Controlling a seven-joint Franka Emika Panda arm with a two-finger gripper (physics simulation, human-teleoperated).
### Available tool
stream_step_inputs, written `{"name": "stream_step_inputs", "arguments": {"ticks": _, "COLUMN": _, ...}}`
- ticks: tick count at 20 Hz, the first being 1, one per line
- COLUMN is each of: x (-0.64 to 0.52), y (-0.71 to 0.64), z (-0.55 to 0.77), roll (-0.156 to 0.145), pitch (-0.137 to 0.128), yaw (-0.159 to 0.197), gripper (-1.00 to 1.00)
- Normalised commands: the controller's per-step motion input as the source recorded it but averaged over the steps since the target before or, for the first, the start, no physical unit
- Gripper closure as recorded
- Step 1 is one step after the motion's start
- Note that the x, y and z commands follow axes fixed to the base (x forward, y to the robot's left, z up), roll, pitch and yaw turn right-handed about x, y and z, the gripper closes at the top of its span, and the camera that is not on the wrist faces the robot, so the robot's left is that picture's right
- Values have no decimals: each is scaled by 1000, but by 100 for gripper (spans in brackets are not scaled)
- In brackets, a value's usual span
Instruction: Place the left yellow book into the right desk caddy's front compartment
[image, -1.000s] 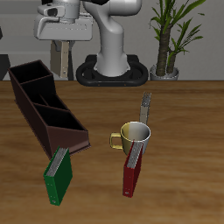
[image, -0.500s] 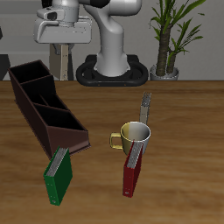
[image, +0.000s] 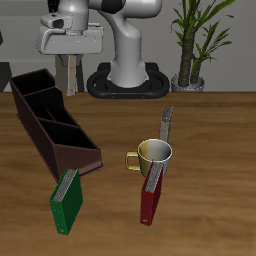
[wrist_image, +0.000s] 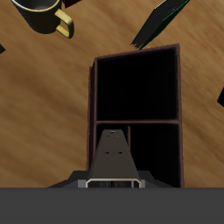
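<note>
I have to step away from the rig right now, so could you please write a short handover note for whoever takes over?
Gripper: jaws shut on the left yellow book, which hangs upright in the air.
Position: the book is held above the right desk caddy; the wrist view looks straight down into its open compartments.
Done: book picked up and brought over the caddy.
Left: line up over the front compartment, lower the book in, open the jaws, withdraw.
</note>
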Motion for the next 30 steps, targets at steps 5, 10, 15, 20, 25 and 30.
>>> {"name": "stream_step_inputs", "arguments": {"ticks": 5, "x": 18, "y": -31, "z": -55, "roll": -4, "pitch": 3, "yaw": -4, "gripper": 100}}
{"name": "stream_step_inputs", "arguments": {"ticks": 10, "x": 68, "y": -2, "z": -81, "roll": 7, "pitch": 5, "yaw": 3, "gripper": 100}}
{"name": "stream_step_inputs", "arguments": {"ticks": 15, "x": 84, "y": -37, "z": -37, "roll": -6, "pitch": -2, "yaw": -13, "gripper": 100}}
{"name": "stream_step_inputs", "arguments": {"ticks": 20, "x": 69, "y": 32, "z": -149, "roll": 6, "pitch": 17, "yaw": -11, "gripper": 100}}
{"name": "stream_step_inputs", "arguments": {"ticks": 25, "x": 100, "y": 4, "z": -155, "roll": 8, "pitch": 27, "yaw": -21, "gripper": 100}}
{"name": "stream_step_inputs", "arguments": {"ticks": 30, "x": 38, "y": 4, "z": -141, "roll": -2, "pitch": 15, "yaw": 2, "gripper": 100}}
